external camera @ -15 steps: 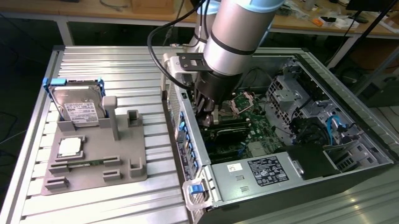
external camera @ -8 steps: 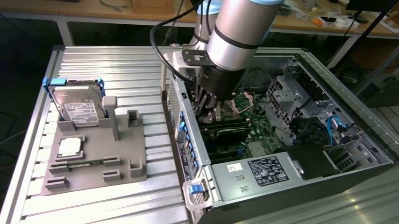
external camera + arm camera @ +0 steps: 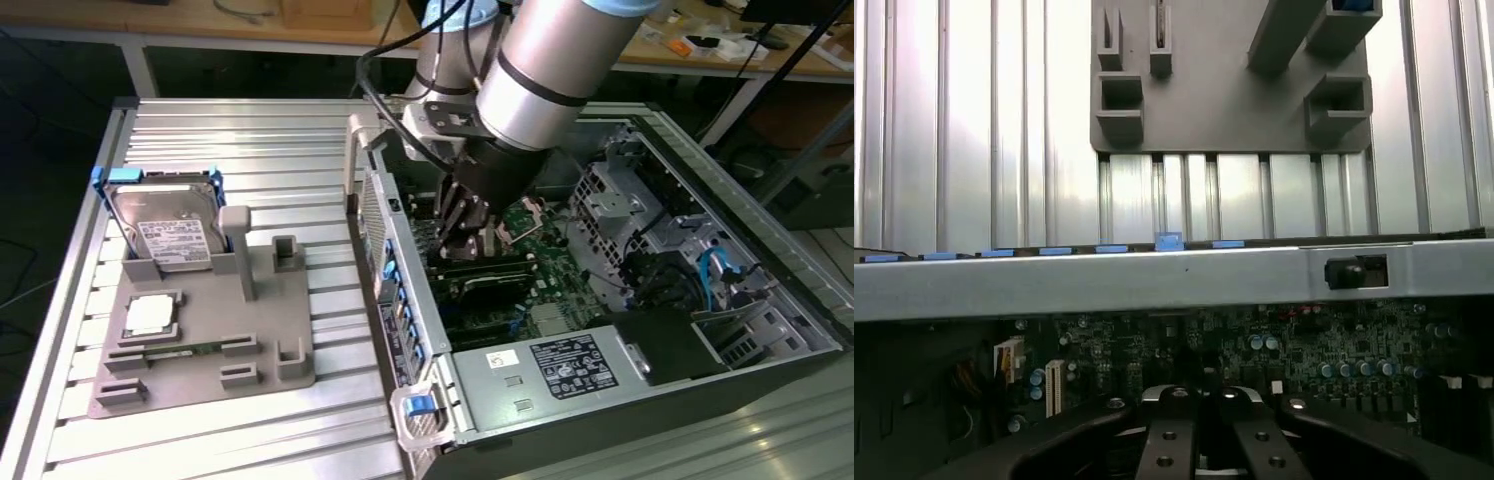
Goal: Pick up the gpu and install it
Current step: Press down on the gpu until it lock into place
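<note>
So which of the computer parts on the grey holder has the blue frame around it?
The silver hard drive, standing at the far end of the grey holder. The square processor chip and the narrow green memory stick beside it have no blue frame.

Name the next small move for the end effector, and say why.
Probably a gentle press straight down: the end effector sits inside the computer case, low over the motherboard, with the gpu directly beneath it; whether it is seated cannot be seen.

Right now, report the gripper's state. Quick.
Gripper: down inside the computer case, over the motherboard; closed; whether it holds anything cannot be told.
</note>
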You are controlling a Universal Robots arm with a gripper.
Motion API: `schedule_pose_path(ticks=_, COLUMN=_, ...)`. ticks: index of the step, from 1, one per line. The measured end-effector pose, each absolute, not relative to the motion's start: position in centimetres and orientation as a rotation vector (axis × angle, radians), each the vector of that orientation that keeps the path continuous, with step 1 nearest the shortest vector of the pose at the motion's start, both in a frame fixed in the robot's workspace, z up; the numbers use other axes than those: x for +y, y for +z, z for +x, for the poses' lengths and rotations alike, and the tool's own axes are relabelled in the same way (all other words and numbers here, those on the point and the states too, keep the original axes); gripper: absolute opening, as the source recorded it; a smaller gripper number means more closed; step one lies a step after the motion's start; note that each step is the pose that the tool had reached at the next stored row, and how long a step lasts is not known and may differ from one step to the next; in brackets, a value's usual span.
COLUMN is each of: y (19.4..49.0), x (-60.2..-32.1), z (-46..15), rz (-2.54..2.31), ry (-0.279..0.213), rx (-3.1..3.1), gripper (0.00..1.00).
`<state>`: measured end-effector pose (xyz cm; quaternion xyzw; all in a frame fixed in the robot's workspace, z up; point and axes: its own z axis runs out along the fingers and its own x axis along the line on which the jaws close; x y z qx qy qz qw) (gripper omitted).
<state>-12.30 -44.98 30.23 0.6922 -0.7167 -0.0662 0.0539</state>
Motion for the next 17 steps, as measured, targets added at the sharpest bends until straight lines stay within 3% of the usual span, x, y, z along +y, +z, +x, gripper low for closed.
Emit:
schedule_pose_path(ticks=10, y=30.2, x=-45.0, z=-11.0, rz=2.005, ry=-0.37, rx=-2.079, gripper=0.11)
schedule_pose_path(ticks=17, y=29.6, x=-45.0, z=-11.0, rz=1.991, ry=-0.39, rx=-2.066, gripper=0.11)
